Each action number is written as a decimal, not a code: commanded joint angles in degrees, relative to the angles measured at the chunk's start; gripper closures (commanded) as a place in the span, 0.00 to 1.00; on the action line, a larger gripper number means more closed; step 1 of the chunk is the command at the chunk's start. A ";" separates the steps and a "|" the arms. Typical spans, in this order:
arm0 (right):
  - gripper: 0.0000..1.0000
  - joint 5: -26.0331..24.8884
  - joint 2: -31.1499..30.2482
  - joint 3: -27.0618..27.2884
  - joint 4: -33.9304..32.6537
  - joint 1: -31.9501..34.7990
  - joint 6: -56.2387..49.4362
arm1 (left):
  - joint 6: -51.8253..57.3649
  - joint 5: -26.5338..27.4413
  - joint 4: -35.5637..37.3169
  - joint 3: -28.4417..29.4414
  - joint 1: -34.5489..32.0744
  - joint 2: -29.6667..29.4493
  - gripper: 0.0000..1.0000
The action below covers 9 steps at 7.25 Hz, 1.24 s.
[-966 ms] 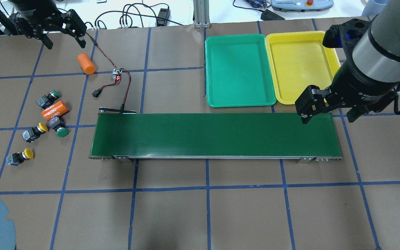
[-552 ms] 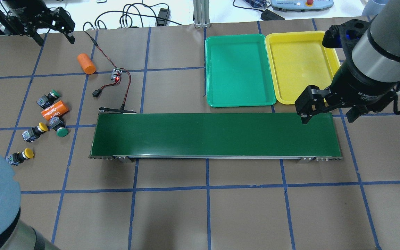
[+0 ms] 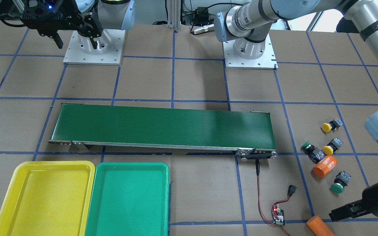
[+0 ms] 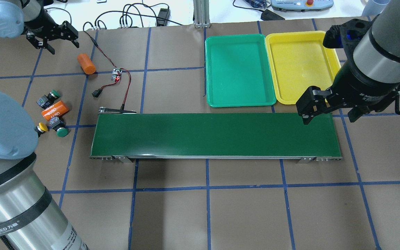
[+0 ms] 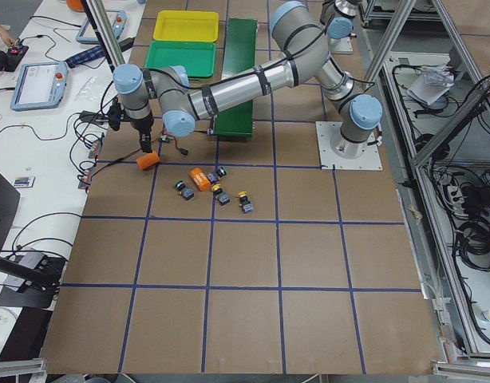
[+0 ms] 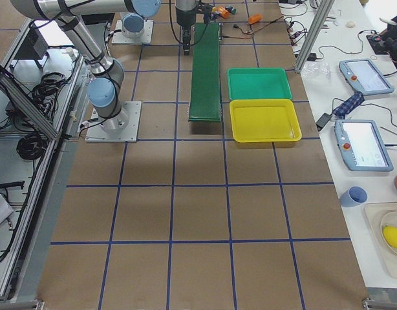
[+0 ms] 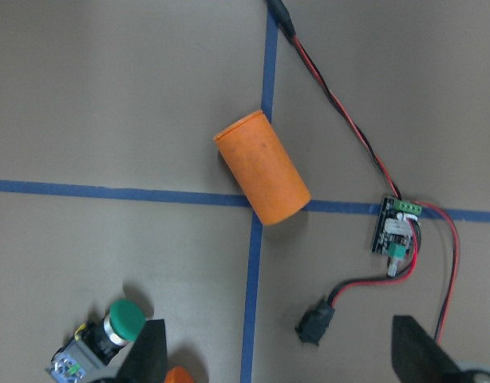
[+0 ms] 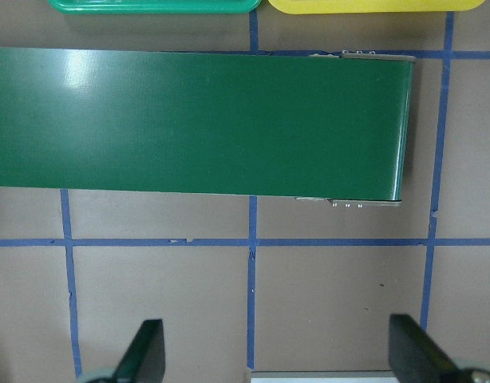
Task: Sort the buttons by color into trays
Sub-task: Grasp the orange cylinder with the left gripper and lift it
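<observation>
You've got the long dark-green conveyor belt (image 4: pixel 214 134) lying across mid-table. Beyond its right-arm end, on the side away from the robot, the green tray (image 4: pixel 238 71) and yellow tray (image 4: pixel 299 66) sit side by side, rims meeting. The right gripper (image 4: pixel 328 116) hangs over that belt end, jaws spread and empty; its white print is too small to read. The left gripper (image 4: pixel 64 47) is near the plain orange cylinder (image 4: pixel 86 64), fingers wide apart, holding nothing. The labelled orange cylinder (image 3: pixel 324 166) reads "4680". Clustered round it, well apart from the trays and lying on their sides: first yellow button (image 3: pixel 330 126), second yellow button (image 3: pixel 332 146), first green button (image 3: pixel 311 150), second green button (image 3: pixel 340 182). Each is a mushroom cap on a black-grey block.
</observation>
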 commanded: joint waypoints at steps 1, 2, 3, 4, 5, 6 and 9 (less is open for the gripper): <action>0.00 0.10 -0.05 0.04 -0.39 0.00 0.05 | -5.51 0.12 5.00 0.35 -0.39 -4.03 0.00; 0.00 0.19 0.04 0.04 -0.05 0.00 0.58 | -10.13 0.38 5.01 -0.43 -1.26 -4.22 0.00; 0.00 0.97 -0.04 0.04 -0.83 0.00 0.84 | -12.17 0.13 5.18 -0.44 -1.09 -5.00 0.00; 0.00 0.37 0.04 0.04 -0.14 0.00 0.76 | -12.28 0.12 7.01 -0.09 -1.18 -6.14 0.00; 0.00 0.97 -0.04 0.04 -0.57 0.00 0.84 | -12.37 0.12 8.16 -0.61 -1.09 -7.46 0.00; 0.00 0.98 0.04 0.04 -0.23 0.00 0.76 | -12.46 0.12 8.26 -0.53 -1.09 -8.34 0.00; 0.00 0.89 -0.13 0.04 0.13 0.00 0.85 | -12.28 0.29 11.08 -0.52 -1.00 -9.50 0.32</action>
